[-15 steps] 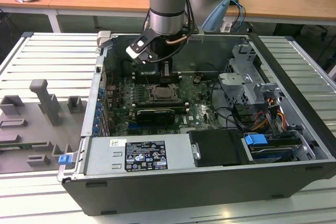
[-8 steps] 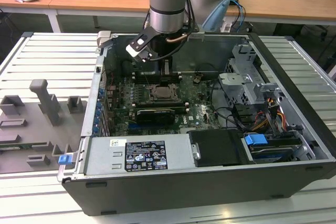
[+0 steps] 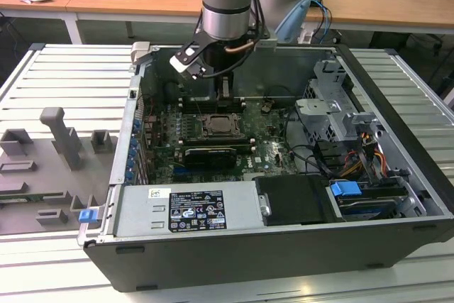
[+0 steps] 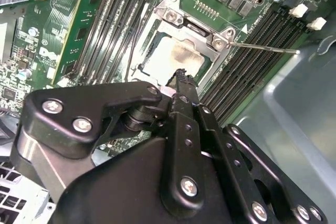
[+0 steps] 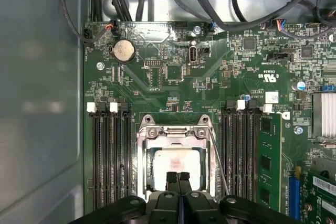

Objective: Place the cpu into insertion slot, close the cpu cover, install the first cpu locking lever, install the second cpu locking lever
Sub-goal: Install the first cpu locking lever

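Your black claw (image 5: 177,178), clenched empty, is poised over the dull silver square chip (image 5: 168,162) inside the thin silver cover frame (image 5: 173,131) — push off-centre and you may skew it or snag the thin steel lever (image 4: 262,49)

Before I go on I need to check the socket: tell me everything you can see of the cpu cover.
The cpu cover is a thin, bright silver metal frame with a large square window, through which the cpu shows its pale face. It appears to lie flat around the chip, between the black memory slots. Screws sit at two corners along one edge. A thin lever rod runs beside it. The shut gripper hovers over the window; contact cannot be told.
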You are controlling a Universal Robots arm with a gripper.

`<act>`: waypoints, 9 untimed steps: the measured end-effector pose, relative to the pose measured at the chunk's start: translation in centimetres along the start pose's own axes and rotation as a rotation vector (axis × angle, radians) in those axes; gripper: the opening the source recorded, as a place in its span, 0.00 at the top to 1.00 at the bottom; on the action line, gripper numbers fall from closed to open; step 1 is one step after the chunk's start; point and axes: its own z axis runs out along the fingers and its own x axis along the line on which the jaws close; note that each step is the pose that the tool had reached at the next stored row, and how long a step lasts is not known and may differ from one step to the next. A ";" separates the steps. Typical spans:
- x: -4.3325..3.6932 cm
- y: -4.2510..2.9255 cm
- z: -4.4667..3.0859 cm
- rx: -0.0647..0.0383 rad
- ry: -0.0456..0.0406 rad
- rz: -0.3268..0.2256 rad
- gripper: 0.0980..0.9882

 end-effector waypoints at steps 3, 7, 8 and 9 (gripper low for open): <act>-0.01 0.02 -0.72 0.000 0.0000 0.000 0.99; -0.01 0.04 -1.48 0.000 -0.0009 0.000 0.99; -0.01 0.04 -1.48 0.000 -0.0006 -0.006 0.99; 0.00 0.04 -1.48 0.000 -0.0001 -0.022 0.99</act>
